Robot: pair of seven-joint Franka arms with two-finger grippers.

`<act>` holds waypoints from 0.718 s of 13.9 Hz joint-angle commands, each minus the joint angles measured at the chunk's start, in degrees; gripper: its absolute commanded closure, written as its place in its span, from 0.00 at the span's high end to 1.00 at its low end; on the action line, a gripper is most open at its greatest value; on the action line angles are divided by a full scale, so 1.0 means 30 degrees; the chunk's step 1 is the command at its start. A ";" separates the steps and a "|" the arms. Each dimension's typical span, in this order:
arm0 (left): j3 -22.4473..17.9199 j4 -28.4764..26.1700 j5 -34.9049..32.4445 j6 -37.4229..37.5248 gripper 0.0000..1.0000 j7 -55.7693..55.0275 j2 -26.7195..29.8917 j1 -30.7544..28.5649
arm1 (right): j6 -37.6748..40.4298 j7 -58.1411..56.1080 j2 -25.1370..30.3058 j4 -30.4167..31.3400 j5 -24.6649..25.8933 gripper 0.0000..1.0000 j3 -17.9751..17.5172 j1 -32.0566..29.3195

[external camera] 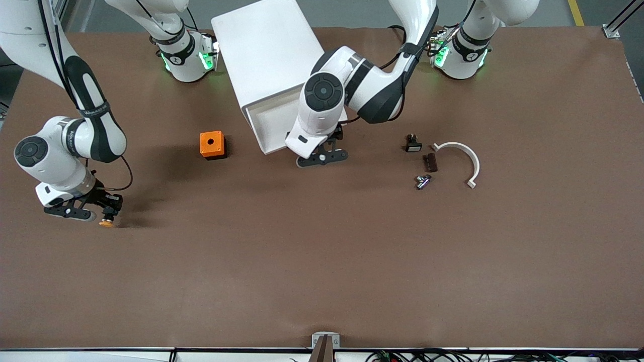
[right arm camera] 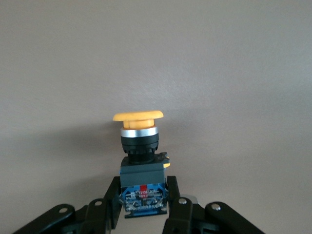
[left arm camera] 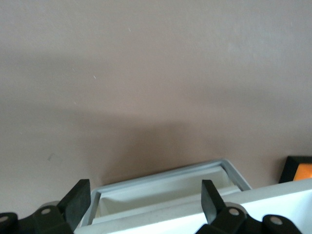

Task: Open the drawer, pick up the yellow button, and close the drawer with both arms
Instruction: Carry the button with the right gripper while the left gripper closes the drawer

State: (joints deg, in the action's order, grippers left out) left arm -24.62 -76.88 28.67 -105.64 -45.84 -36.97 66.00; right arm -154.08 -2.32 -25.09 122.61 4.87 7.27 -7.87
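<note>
Button [right arm camera: 140, 161], small, rigid and likely light, sits pinched by its blue base in the right gripper [right arm camera: 145, 204] at the orange box's [external camera: 212, 145] 8 o'clock, while the left gripper [left arm camera: 144, 207], jaws wide and empty, hovers at the open drawer [left arm camera: 161, 187].

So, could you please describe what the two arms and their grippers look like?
Both arms are glossy white with rounded segments, black joint bands and dark round joint caps; thin black cables trail along them. The bases glow green. The left gripper and right gripper are black, two-fingered, with silver screws.

Orange cube [external camera: 212, 145], black switch [external camera: 413, 144], brown block [external camera: 430, 162], white curved clip [external camera: 463, 160] on brown table [external camera: 322, 261]
</note>
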 commanded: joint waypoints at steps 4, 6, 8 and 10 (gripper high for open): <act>0.1087 -0.0184 0.0318 -0.0088 1.00 0.0163 -0.0011 0.0176 | -0.0436 -0.0634 -0.0687 -0.0177 0.0427 0.00 -0.0430 -0.1008; 0.1407 -0.0184 0.0638 -0.0088 1.00 0.0163 -0.0011 0.0176 | -0.0524 -0.0634 -0.0835 -0.0207 0.0398 0.00 -0.0460 -0.1096; 0.1585 -0.0184 0.1281 -0.0088 1.00 0.0163 0.0076 0.0176 | -0.0524 -0.0605 -0.0835 -0.0236 0.0398 0.00 -0.0460 -0.1096; 0.1615 -0.0184 0.2013 -0.0059 1.00 0.0163 0.0106 0.0176 | -0.0524 -0.0837 -0.0835 -0.0236 0.0398 0.00 -0.0460 -0.1125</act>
State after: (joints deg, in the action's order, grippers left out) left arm -20.07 -77.00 31.89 -105.64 -45.84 -37.25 66.16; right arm -155.33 -4.02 -27.37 122.49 4.87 7.18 -9.54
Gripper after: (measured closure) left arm 0.000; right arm 0.595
